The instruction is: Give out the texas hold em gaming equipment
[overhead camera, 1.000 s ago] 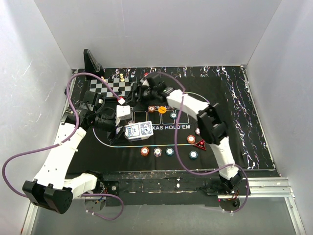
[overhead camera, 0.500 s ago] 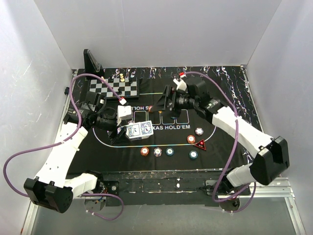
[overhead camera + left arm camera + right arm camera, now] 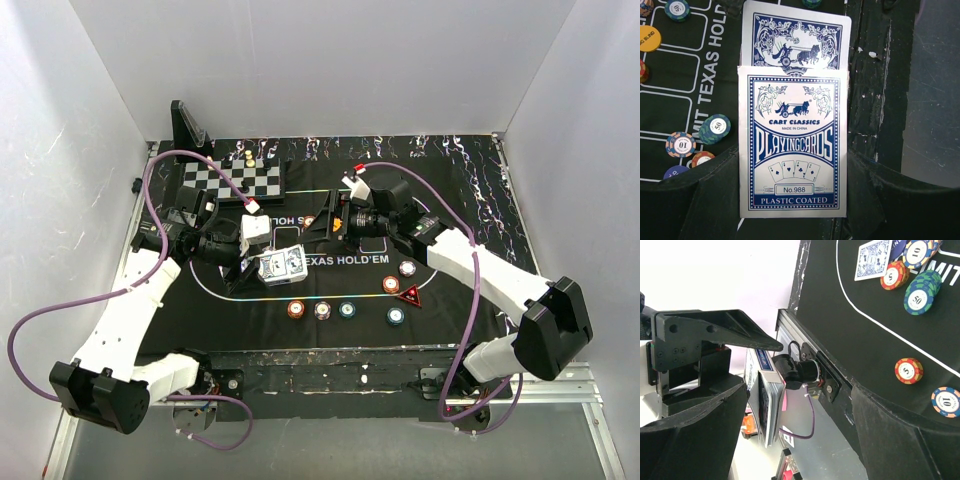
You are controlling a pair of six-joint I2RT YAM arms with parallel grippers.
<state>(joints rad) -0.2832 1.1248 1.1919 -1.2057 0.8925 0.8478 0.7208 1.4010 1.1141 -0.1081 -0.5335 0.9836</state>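
As the overhead view shows, my left tool (image 3: pixel 266 266) grips the card box (image 3: pixel 285 264) just nearer than the chessboard (image 3: pixel 232 181). Left wrist: a stack of cards juts beyond the box. Right wrist: my right tool (image 3: pixel 797 400) gapes, empty, facing that box.

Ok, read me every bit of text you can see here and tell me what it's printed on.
"CART CLASSICS", "MADE IN CHINA", "PLAYINGCARDS", "No.988", "PLASTIC COATED": blue-and-white playing-card box.
"TEXAS HOLD'EM": black felt mat.
"50": teal round chip.
"10": orange-and-blue round chip.
"BLIND": yellow disc, first word cut off.
Top-view chip numbers: too small to read.
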